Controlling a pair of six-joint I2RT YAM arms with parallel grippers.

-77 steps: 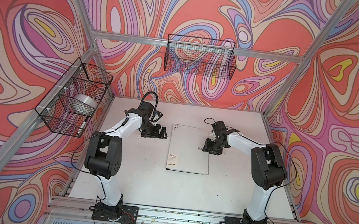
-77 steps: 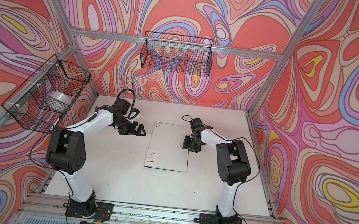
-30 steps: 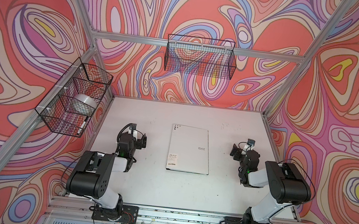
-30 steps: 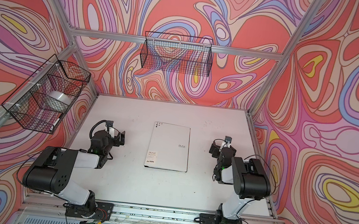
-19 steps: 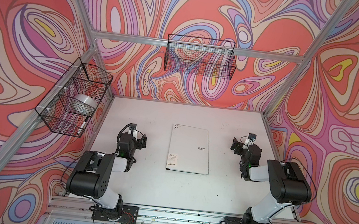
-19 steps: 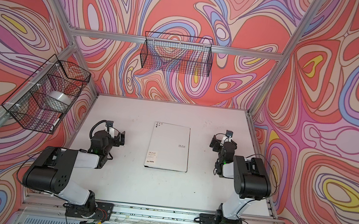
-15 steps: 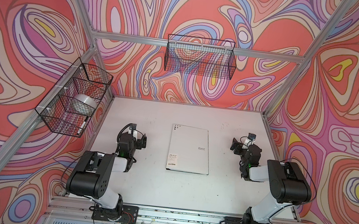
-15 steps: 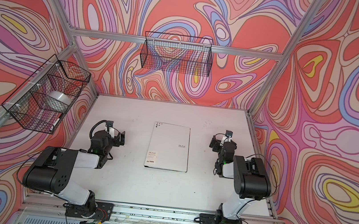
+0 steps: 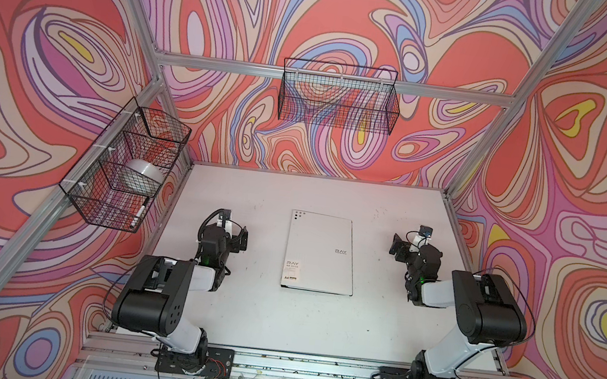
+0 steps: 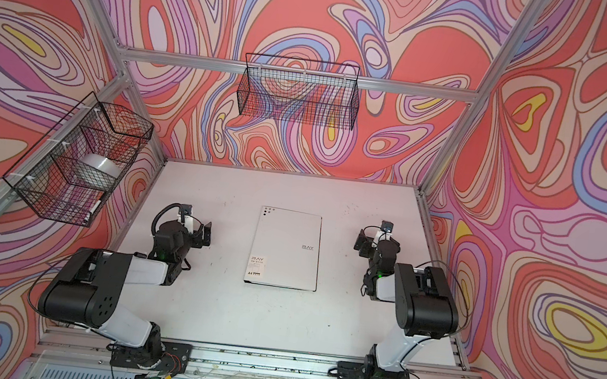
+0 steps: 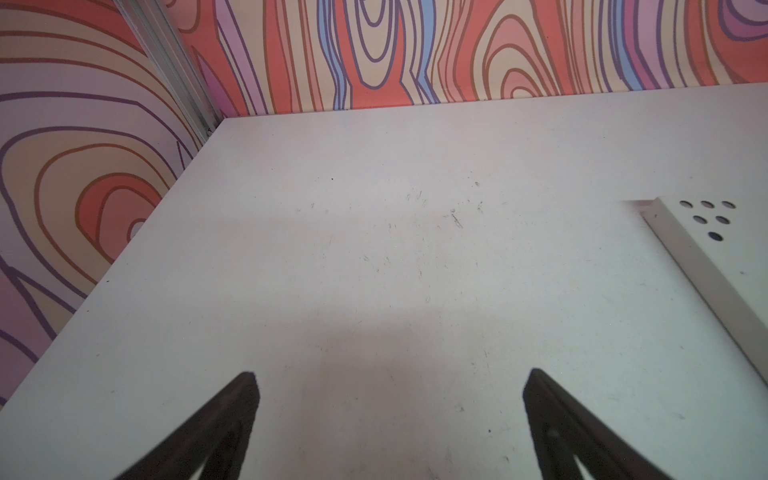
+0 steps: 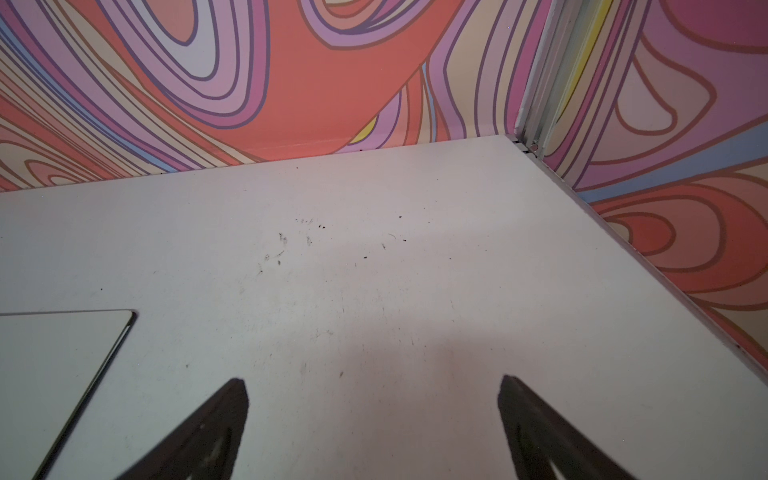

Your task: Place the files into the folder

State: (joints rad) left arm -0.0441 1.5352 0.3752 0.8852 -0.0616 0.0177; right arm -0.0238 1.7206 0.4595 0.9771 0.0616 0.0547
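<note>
In both top views the folder (image 9: 319, 253) is lying closed, white cover up, at the centre of the table (image 9: 316, 330). The left gripper (image 9: 240, 238) is sitting at its 9 o'clock and the right gripper (image 9: 399, 247) at its 3 o'clock. Both are well apart from it, with fingers spread wide and holding nothing. Only the top views are showing the cover's print. A small "RAY" logo is sitting toward 4 o'clock, and a larger "RAY" over an "A4" label toward 7 o'clock, with smaller lines there too fine to read. Six dark dots are sitting at the 11 o'clock corner. The left wrist view is catching just that dotted corner and the thick spine edge of the folder (image 11: 702, 266) beyond the parted left gripper (image 11: 390, 378). The right wrist view is showing the right gripper (image 12: 374, 382) and a plain rounded corner of the folder (image 12: 54, 361) with a dark rim.
</note>
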